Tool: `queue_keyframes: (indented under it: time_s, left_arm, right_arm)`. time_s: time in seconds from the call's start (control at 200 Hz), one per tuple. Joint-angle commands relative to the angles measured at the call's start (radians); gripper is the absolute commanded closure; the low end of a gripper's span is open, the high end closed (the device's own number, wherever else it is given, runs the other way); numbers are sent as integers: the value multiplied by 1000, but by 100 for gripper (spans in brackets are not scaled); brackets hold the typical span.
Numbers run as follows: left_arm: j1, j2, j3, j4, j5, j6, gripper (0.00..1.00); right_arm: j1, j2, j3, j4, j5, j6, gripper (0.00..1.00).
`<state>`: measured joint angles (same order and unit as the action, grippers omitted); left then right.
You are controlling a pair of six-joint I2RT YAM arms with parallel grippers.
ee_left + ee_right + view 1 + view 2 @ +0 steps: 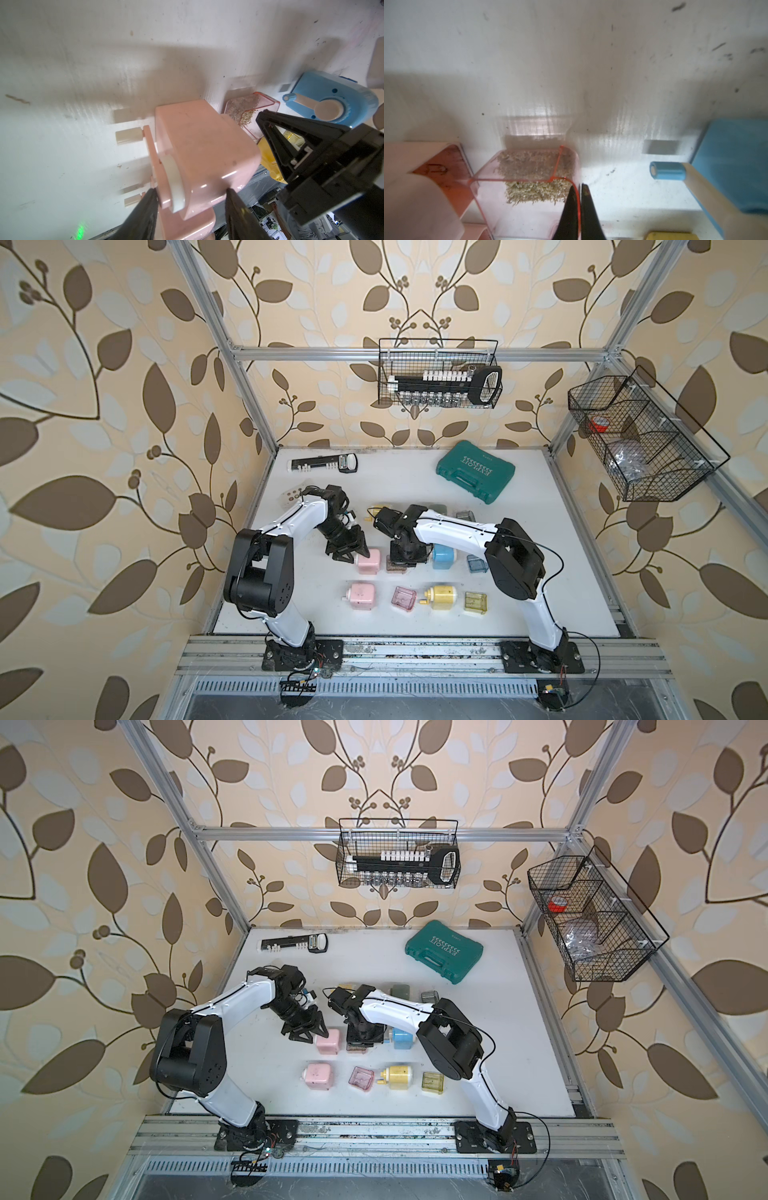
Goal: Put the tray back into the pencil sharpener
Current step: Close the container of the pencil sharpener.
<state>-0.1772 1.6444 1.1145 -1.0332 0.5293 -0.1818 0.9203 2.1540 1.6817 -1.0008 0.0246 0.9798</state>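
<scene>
A pink pencil sharpener (pixel 369 562) (pixel 328 1044) stands mid-table. My left gripper (pixel 191 190) (pixel 355 556) is shut on it, one finger on each side, at the end with the crank. Just right of it sits a clear pink tray (pixel 525 187) (pixel 247 110) (pixel 397 566) with pencil shavings inside. My right gripper (pixel 580 188) is shut on the tray's side wall, one finger inside and one outside. In the right wrist view the sharpener (pixel 415 187) shows its open cavity facing the tray, with a small gap between them. In both top views the right gripper hides most of the tray.
A blue sharpener (pixel 444 558) and a blue tray (pixel 476 563) lie to the right. In the front row are a second pink sharpener (pixel 360 596), a pink tray (pixel 404 598), a yellow sharpener (pixel 444 595) and a yellow tray (pixel 475 603). A green tool case (pixel 476 471) lies at the back.
</scene>
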Motion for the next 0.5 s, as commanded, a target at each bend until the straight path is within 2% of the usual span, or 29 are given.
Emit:
queue_keyframes:
  time_s: [0.0,0.495]
  left_arm:
    - [-8,21,-12,-5,-21,16,47]
    - [-9,29,-12,-2,-38,15,47]
  right_arm:
    - [10,29,24,-8,-10,14,100]
    - [17,48,56,-15,-23,19,100]
